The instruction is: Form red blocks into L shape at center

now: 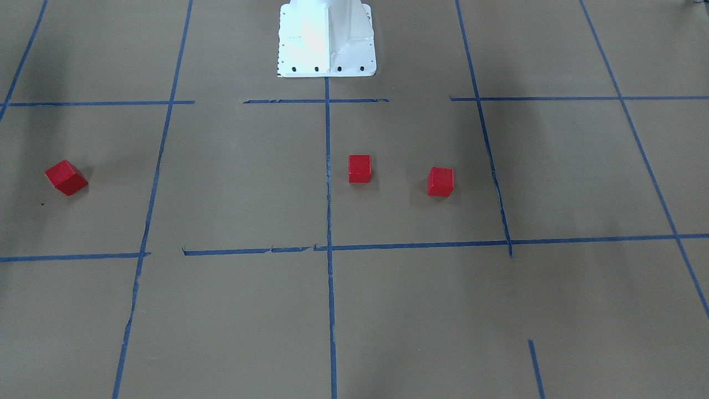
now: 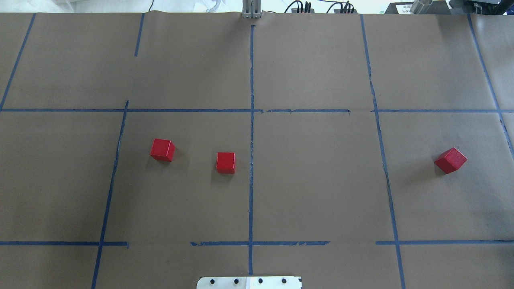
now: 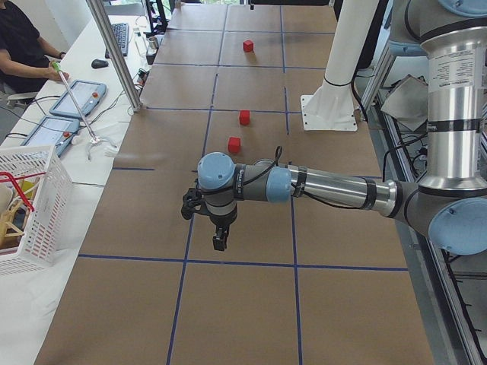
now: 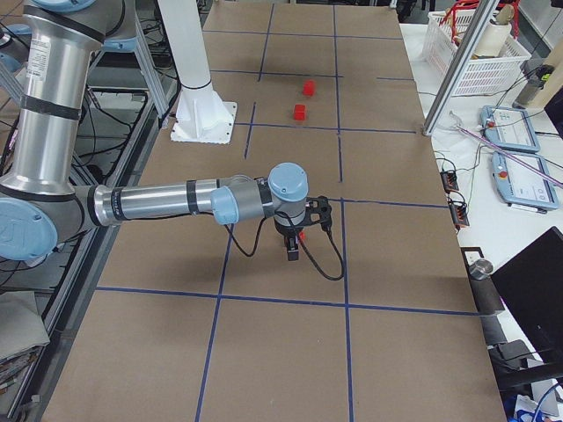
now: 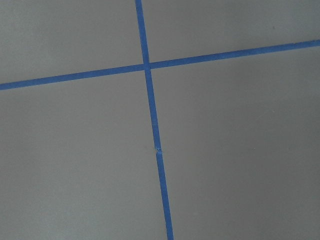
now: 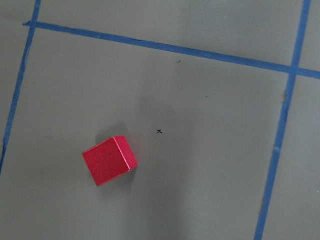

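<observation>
The right gripper (image 4: 293,251) hangs low over the paper. The lone block (image 6: 109,161) lies just under it. In the wrist camera this block sits low and left of the middle, so I think the gripper needs a small slide to get over it. I cannot tell if its fingers are wide or closed. The block is a cube, so no side is longer. It is turned cornerwise to the tape lines, so the fingers should turn to meet its flat sides.

The left gripper (image 3: 219,242) hangs over bare paper, with only a tape cross (image 5: 146,65) below it and no block. I cannot tell about its fingers either.

Farther on is the center (image 2: 281,176), split by a blue tape line (image 2: 251,180). The middle block (image 2: 225,162) sits just beside that line, on the robot's left. The left block (image 2: 162,149) is near it but apart. The lone block is well apart on the right, so the right arm is nearer to it. Only flat tape lies between it and the center.
</observation>
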Controlling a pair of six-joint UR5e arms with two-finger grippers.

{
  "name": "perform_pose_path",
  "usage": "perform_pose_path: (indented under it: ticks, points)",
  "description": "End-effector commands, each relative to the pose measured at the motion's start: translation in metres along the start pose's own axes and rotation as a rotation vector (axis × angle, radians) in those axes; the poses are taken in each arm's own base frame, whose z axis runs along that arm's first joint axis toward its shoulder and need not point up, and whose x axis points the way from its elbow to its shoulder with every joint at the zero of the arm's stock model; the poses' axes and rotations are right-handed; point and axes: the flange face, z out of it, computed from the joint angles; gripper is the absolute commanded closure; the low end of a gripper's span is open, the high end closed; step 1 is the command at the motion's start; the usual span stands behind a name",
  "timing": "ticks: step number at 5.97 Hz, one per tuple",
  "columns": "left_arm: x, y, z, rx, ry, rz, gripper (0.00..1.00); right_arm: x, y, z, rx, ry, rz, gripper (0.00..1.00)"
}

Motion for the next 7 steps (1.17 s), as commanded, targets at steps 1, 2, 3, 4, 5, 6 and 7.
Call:
perform_pose_path:
  ticks: [1, 2, 3, 4, 5, 6, 7]
  points:
    - [0.0, 0.0, 0.0, 0.0, 0.0, 0.002, 0.0, -0.064, -0.023, 0.052, -0.017, 0.064, -0.237, 0.01]
    - [0.0, 0.0, 0.0, 0.0, 0.002, 0.002, 0.0, -0.077, -0.023, 0.063, -0.021, 0.074, -0.287, 0.01]
    - [0.001, 0.0, -0.001, 0.001, 0.001, 0.003, 0.0, -0.09, -0.021, 0.084, -0.033, 0.12, -0.338, 0.01]
    - [0.0, 0.001, 0.0, 0.0, 0.0, 0.002, 0.0, -0.096, -0.031, 0.1, -0.046, 0.124, -0.355, 0.01]
    - [0.0, 0.001, 0.0, -0.001, 0.0, 0.001, 0.0, -0.094, -0.042, 0.12, -0.068, 0.121, -0.354, 0.01]
    - [0.0, 0.001, 0.0, 0.0, 0.0, 0.002, 0.0, -0.096, -0.044, 0.128, -0.08, 0.119, -0.356, 0.01]
    - [0.0, 0.001, 0.0, 0.0, 0.002, 0.002, 0.0, -0.097, -0.043, 0.138, -0.097, 0.117, -0.361, 0.01]
